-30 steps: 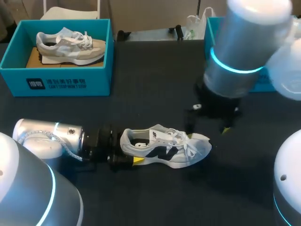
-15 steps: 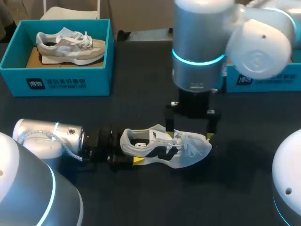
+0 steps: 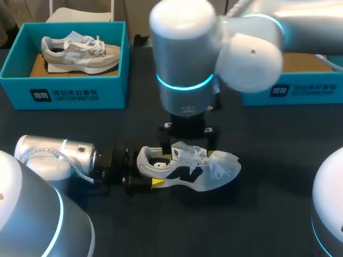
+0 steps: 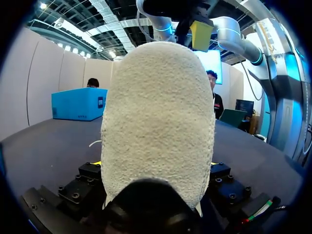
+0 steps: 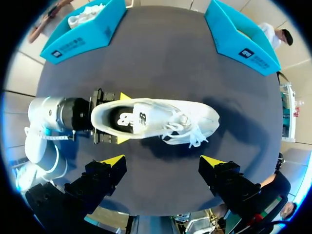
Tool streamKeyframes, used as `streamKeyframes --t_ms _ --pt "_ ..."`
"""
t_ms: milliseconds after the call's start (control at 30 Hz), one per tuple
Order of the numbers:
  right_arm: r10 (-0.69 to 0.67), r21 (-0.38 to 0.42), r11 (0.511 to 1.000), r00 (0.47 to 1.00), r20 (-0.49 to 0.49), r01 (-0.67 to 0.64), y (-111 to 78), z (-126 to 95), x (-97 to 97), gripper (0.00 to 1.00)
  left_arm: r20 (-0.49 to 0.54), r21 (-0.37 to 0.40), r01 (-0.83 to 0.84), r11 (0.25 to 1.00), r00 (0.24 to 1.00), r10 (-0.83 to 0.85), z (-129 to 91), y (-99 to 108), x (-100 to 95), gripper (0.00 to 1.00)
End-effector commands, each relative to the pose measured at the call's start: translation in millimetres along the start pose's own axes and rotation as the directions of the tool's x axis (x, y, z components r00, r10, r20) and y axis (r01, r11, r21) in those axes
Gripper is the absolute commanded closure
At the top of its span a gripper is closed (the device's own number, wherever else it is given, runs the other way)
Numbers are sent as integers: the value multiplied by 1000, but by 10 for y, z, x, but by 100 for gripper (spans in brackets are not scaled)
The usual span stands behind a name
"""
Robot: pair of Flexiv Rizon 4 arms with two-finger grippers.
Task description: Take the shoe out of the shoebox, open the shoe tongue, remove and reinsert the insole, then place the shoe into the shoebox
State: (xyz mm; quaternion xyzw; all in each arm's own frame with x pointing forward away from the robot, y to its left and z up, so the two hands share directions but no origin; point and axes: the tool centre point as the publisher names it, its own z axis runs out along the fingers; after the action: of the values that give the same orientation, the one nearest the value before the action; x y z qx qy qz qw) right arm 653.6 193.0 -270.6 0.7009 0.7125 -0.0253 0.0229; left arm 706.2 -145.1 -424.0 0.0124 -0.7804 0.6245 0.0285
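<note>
A white sneaker with dark side marks and loose laces lies on its sole on the dark table, toe toward the right. My left gripper comes in low from the left and is shut on its heel. In the left wrist view the pale heel fills the space between the fingers. Seen in the right wrist view, a yellow tip presses each side of the heel. My right gripper hangs open above the sneaker's tongue, fingers pointing down, touching nothing.
A blue shoebox at the back left holds a grey sneaker. A second blue box stands at the back right, partly hidden by my right arm. Bare table lies in front of the shoe.
My right arm has swung left from beyond the toe to above the middle of the sneaker. The left gripper and the sneaker have stayed put.
</note>
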Motion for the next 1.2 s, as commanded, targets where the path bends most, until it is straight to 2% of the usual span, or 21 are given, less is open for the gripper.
streamKeyframes --t_ms 33,567,1200 --pt "5 11 1000 990 142 -6 93 130 277 0 3 -1 0 1000 1000 0 -26 48 0 100" --pt "-10 -2 1000 983 183 11 260 457 340 0 3 -1 0 1000 1000 0 -26 48 0 100" --pt "-30 -47 998 983 182 39 414 684 194 0 3 -1 0 1000 1000 0 -26 48 0 100"
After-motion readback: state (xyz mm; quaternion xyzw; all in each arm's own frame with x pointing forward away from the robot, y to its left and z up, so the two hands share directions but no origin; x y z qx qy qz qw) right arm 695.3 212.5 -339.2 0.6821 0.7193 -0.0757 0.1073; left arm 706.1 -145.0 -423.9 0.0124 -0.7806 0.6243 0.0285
